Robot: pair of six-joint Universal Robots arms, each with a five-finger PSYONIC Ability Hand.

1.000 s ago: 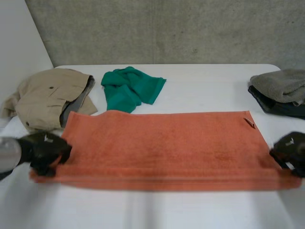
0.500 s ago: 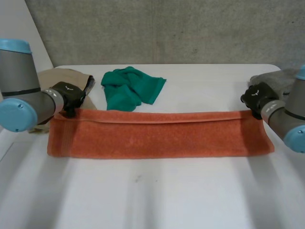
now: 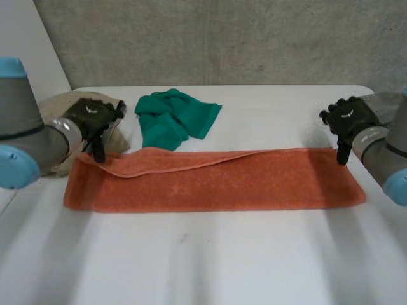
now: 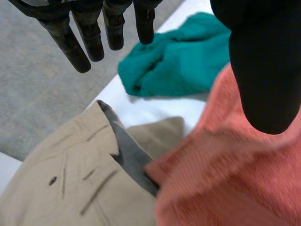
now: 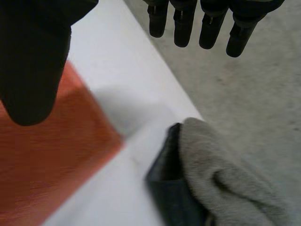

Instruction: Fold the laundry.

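An orange towel (image 3: 216, 179) lies folded into a long strip across the middle of the white table (image 3: 210, 260); its upper layer sags unevenly near the far left. My left hand (image 3: 93, 121) hovers open just above the towel's far-left corner (image 4: 225, 179), fingers (image 4: 89, 37) spread, holding nothing. Over the far-right corner (image 5: 51, 160) my right hand (image 3: 344, 121) is open too, with its fingers (image 5: 207, 26) straight and clear of the cloth.
A beige jacket (image 3: 44, 127) (image 4: 61, 179) lies at the far left, touching the towel's corner. A green cloth (image 3: 172, 117) (image 4: 178, 61) is crumpled behind the towel. A grey and dark pile (image 3: 385, 108) (image 5: 211, 183) sits at the far right edge.
Both hands carried the towel's near edge over to the far edge, folding it in half lengthwise, then let go and lifted off the corners with fingers spread.
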